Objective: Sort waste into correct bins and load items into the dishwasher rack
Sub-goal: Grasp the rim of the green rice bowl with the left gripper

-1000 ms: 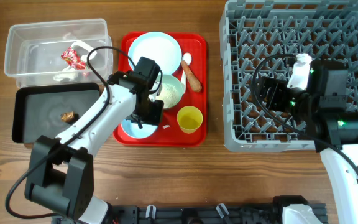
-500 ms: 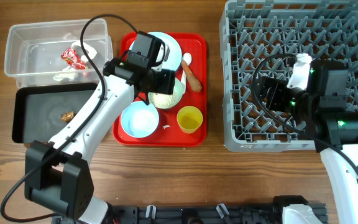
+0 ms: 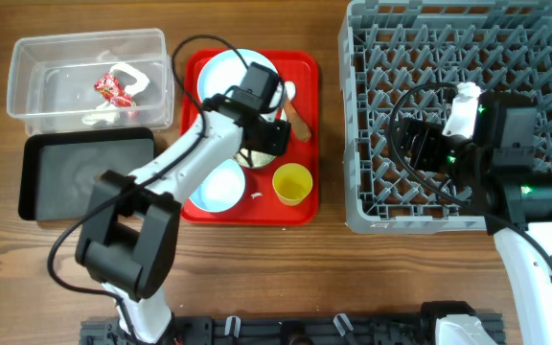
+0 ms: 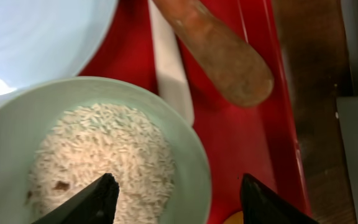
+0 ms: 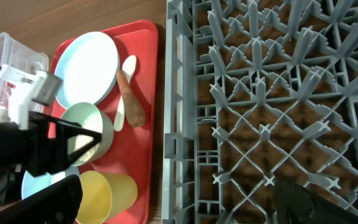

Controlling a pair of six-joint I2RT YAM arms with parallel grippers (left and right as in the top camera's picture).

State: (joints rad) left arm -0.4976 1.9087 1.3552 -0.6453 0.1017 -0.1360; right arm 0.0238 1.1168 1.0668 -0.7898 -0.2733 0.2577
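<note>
Two grippers in view, both with fingers apart. I read the left gripper (image 4: 178, 190) low over the mint bowl (image 4: 17, 130) of rice (image 4: 104, 155) on the red tray (image 4: 247, 137), one finger above the grains, the other outside the rim. White spoon (image 4: 169, 68) and carrot-like stick (image 4: 216, 50) lie just beyond the bowl. Right gripper (image 5: 179, 202) hovers over the left edge of the dishwasher rack (image 5: 260, 93).
</note>
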